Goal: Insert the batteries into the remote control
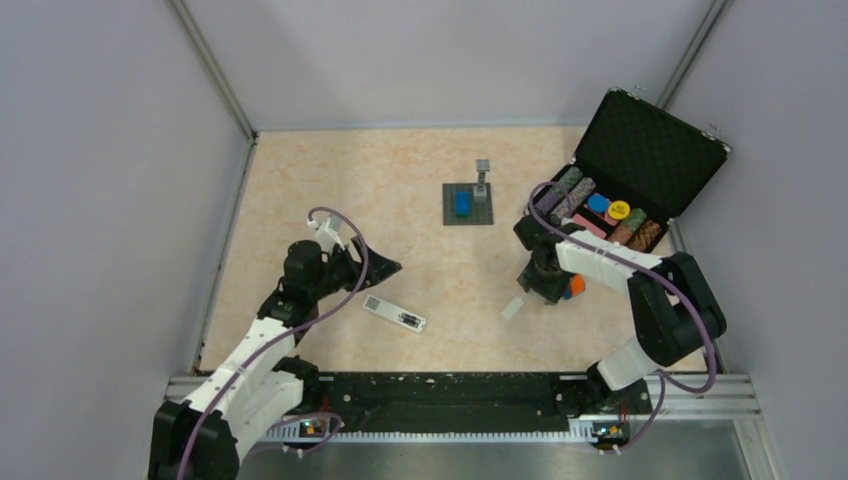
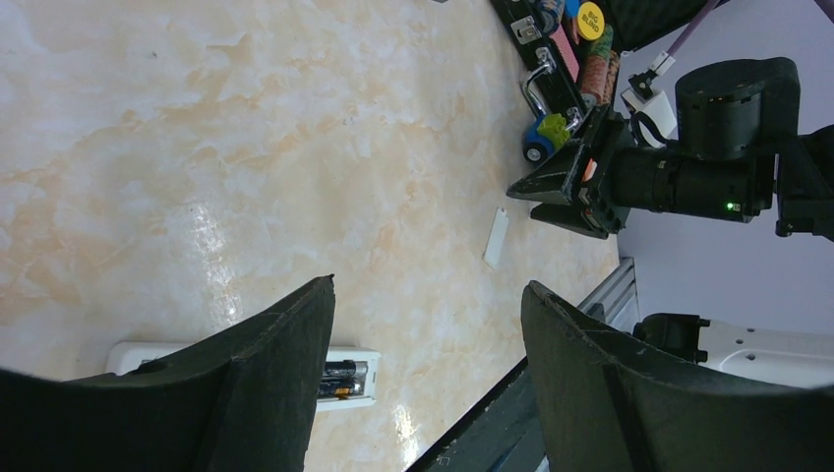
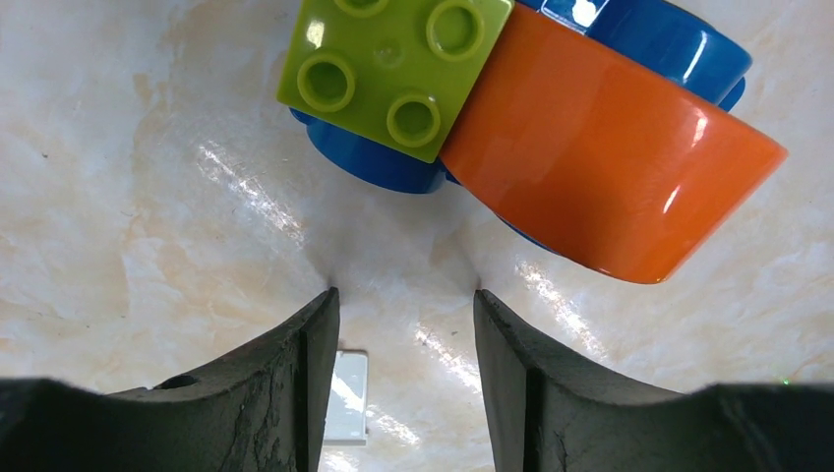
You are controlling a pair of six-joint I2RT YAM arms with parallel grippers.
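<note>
The white remote control (image 1: 394,314) lies on the table, back side up. In the left wrist view its end (image 2: 366,379) shows from behind my left finger, with two dark batteries (image 2: 337,378) lying side by side in the recess. My left gripper (image 1: 378,268) (image 2: 430,285) is open and empty, just above and left of the remote. A small white flat cover piece (image 1: 512,308) (image 2: 497,238) (image 3: 347,398) lies on the table beside my right gripper (image 1: 547,292) (image 3: 405,292). The right gripper is open and empty, with its tips close to the table.
A toy of green brick (image 3: 393,69), orange part (image 3: 600,167) and blue wheels sits just beyond the right gripper (image 1: 573,287). An open black case (image 1: 640,150) with poker chips (image 1: 600,212) stands at the back right. A grey baseplate with a blue block (image 1: 468,203) is at the back centre.
</note>
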